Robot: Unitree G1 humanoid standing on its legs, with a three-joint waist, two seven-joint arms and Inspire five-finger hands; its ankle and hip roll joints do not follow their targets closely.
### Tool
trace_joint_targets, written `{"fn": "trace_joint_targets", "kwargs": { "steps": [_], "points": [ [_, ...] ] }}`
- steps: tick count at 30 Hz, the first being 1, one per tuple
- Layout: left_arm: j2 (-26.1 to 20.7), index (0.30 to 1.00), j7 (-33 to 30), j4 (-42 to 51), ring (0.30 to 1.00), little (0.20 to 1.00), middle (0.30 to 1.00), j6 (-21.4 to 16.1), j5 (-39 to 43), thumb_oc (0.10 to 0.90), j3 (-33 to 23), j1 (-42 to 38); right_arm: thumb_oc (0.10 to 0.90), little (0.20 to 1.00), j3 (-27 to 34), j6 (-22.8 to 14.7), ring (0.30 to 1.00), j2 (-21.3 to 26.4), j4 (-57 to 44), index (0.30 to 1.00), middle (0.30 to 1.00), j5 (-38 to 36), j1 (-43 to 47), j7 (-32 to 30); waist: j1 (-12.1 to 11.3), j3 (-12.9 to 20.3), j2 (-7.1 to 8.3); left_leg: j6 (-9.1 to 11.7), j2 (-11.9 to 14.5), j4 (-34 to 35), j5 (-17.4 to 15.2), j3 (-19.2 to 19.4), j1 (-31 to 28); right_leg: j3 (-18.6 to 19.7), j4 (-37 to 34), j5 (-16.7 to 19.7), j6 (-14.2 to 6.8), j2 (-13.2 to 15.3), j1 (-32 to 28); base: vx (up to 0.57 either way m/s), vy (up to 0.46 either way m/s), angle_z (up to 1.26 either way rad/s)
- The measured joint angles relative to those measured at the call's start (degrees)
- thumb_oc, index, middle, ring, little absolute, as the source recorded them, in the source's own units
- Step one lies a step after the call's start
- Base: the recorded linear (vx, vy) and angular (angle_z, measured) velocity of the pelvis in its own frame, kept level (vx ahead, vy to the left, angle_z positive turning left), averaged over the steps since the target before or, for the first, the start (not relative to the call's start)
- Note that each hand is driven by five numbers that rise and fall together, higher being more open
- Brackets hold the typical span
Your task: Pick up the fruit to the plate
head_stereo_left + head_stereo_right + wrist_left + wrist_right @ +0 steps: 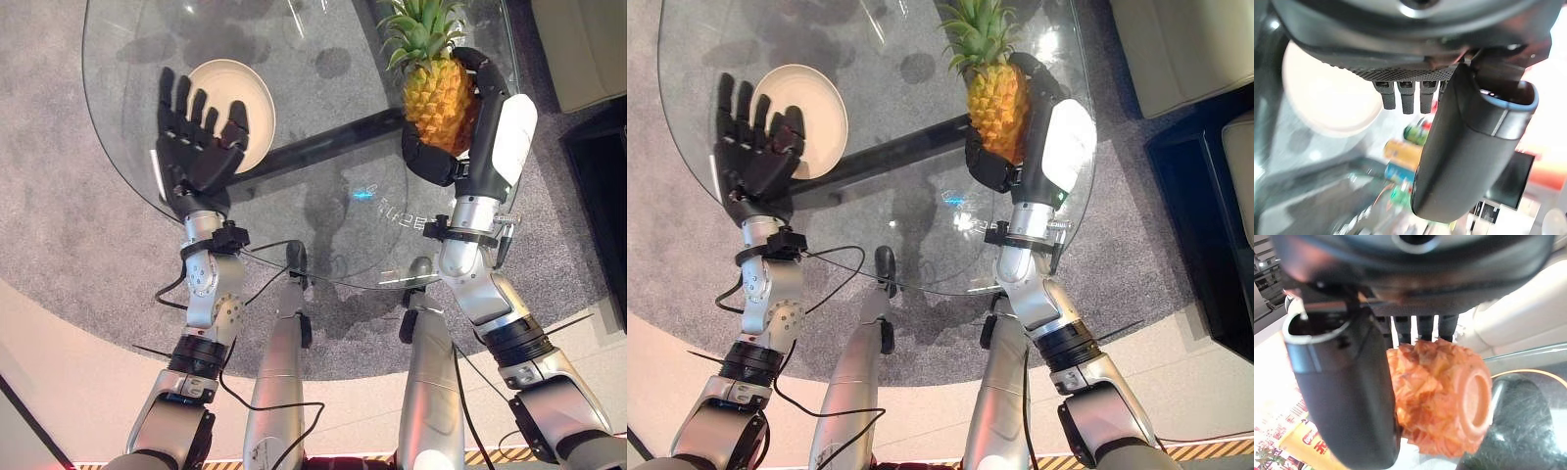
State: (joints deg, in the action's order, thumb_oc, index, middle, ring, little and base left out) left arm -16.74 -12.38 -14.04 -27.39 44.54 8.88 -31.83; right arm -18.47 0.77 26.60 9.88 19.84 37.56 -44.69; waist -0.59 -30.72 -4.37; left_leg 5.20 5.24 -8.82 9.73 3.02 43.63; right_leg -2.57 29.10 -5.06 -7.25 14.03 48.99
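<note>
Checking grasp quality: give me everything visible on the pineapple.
The pineapple has an orange-yellow, scaly body and a spiky green crown. The right hand grips it: fingers curl round its far side and the thumb presses the near side. The crown points away from the robot. Its flat round base faces the wrist camera. It sits over the glass table, right of the plate.

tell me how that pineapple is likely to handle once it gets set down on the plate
The pineapple looks stiff and probably top-heavy with its tall leafy crown, so it may tip if stood upright. Its rounded body could roll if laid on the shallow plate. The rough skin likely helps the right hand curled round it keep hold.
</note>
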Motion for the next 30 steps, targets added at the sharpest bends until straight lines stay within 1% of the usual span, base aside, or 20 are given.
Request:
{"fn": "trace_joint_targets", "kwargs": {
  "steps": [6,10,16,23,25,30],
  "points": [
    [0.0,0.900,4.1,0.1,0.900,0.900,0.900,2.4,3.5,0.800,1.8,-2.9,0.100,0.200,-0.3,-0.1,0.300,0.0,-0.1,0.300,0.300,0.0,0.2,1.0,0.7,0.0,0.01,0.0,0.0,0.2,0.0,0.3,-0.1,0.1,-0.6,0.2,-0.2,0.0,-0.2,0.00,0.000,0.00],
    [0.0,0.900,6.0,0.2,0.900,0.900,0.900,4.3,4.4,0.800,2.0,-4.1,0.100,0.200,-0.7,-0.1,0.300,0.0,-0.2,0.300,0.300,0.0,0.4,1.8,0.8,0.0,0.01,0.0,0.0,0.3,0.0,0.4,-0.2,0.1,-0.7,0.2,-0.2,0.0,-0.2,0.00,0.000,0.00],
    [0.0,0.900,9.1,0.3,0.900,0.900,0.900,8.2,9.1,0.800,4.1,-4.7,0.100,0.200,-1.5,-0.1,0.300,0.0,-0.3,0.300,0.300,0.0,0.9,3.5,0.9,0.0,0.01,0.0,0.0,0.4,0.0,0.4,-0.4,0.1,-0.7,0.2,-0.2,0.0,-0.4,0.00,0.000,0.00],
    [0.0,0.900,9.5,0.6,0.900,0.900,0.900,11.0,12.4,0.800,5.3,-4.8,0.100,0.200,-3.9,-0.1,0.300,0.1,-0.3,0.300,0.300,0.6,2.6,6.7,0.9,0.0,0.01,0.0,0.0,0.6,0.0,0.5,-0.4,0.1,-1.0,0.3,-0.2,0.0,-0.4,0.00,0.000,0.00],
    [0.0,0.900,9.6,0.6,0.900,0.900,0.900,11.2,12.8,0.800,5.8,-4.8,0.100,0.200,-4.4,-0.1,0.300,0.1,-0.4,0.300,0.300,0.6,2.9,7.1,0.9,0.0,0.01,0.0,0.0,0.7,0.0,0.5,-0.4,0.1,-1.1,0.3,-0.2,0.0,-0.4,0.00,0.000,0.00],
    [0.1,0.900,10.4,0.7,0.900,0.900,0.900,13.8,13.0,0.800,6.2,-4.9,0.100,0.200,-5.7,-0.1,0.300,0.1,-0.5,0.300,0.300,0.6,2.9,8.9,0.9,0.0,0.02,0.0,0.0,0.9,0.0,0.5,-0.4,0.0,-1.3,0.3,-0.2,0.0,-0.4,0.00,0.000,0.00]
  ]
}}
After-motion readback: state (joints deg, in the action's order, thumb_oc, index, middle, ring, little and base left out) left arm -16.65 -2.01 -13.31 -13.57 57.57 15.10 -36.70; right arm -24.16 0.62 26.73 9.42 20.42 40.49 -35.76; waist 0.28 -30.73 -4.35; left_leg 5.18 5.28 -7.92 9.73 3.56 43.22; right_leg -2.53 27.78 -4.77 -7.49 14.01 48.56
